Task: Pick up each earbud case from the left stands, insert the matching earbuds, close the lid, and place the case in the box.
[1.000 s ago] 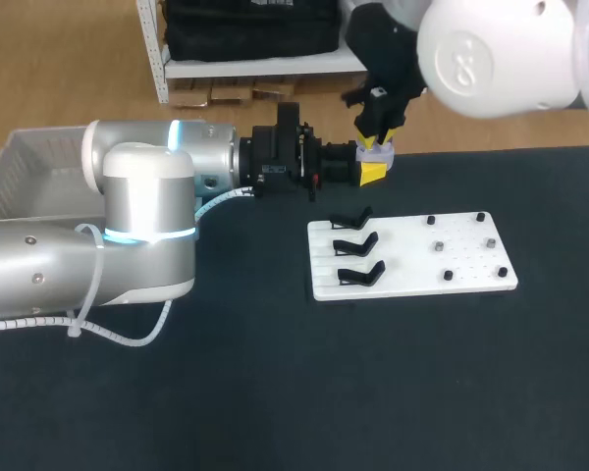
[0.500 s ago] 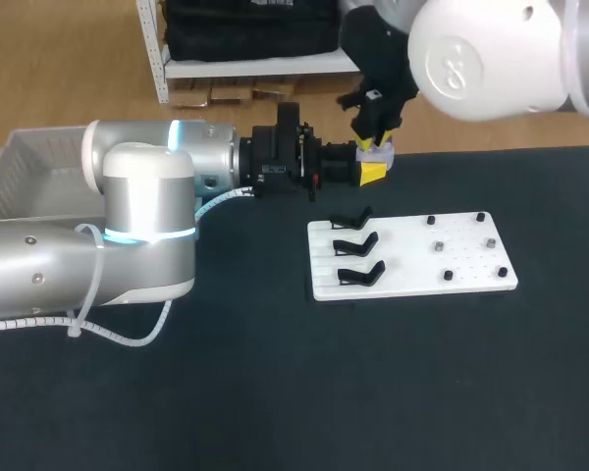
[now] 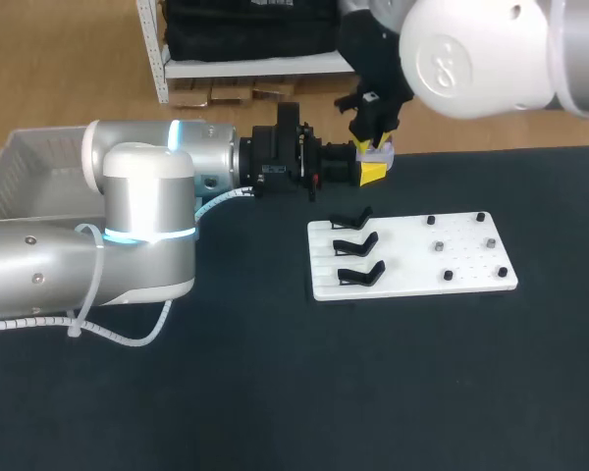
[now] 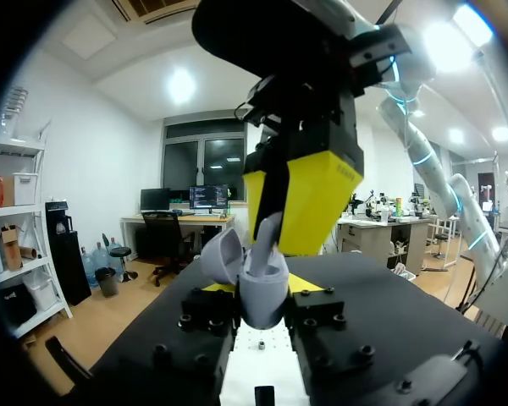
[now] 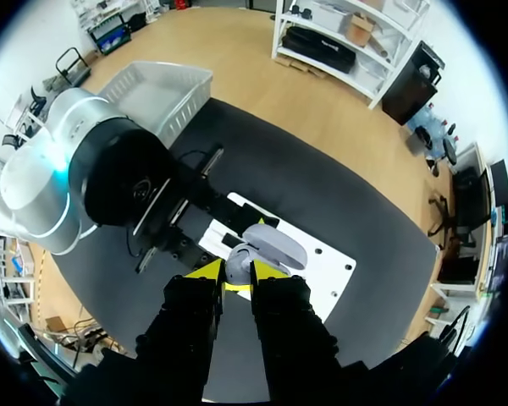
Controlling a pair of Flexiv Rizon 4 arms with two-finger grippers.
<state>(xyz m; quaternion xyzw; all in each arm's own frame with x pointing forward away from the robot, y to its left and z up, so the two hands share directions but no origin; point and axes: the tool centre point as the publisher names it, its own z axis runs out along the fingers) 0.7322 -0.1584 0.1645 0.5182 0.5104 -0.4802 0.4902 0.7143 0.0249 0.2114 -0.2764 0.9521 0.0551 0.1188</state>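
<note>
Head view, upper middle: my left gripper (image 3: 370,171) clamps the open case (image 3: 384,151); right gripper (image 3: 370,142) directly above, grip unclear.

Right claw (image 3: 375,143) blocks the case (image 3: 384,151) from above.

— What carries everything here?
— A black tabletop (image 3: 275,392), plain and matte from edge to edge.
— And what lies directly on it?
— A flat white board (image 3: 412,263), right of the middle and toward the far side, its long side running across.
— What does the board carry?
— Three black stands (image 3: 357,243) in a column at its left end. Six small studs (image 3: 438,246) are spaced apart over its right part, four dark and two grey.
— The box?
— A white slatted box (image 3: 29,162) sits at the far left edge. I cannot tell whether it rests on the tabletop.
</note>
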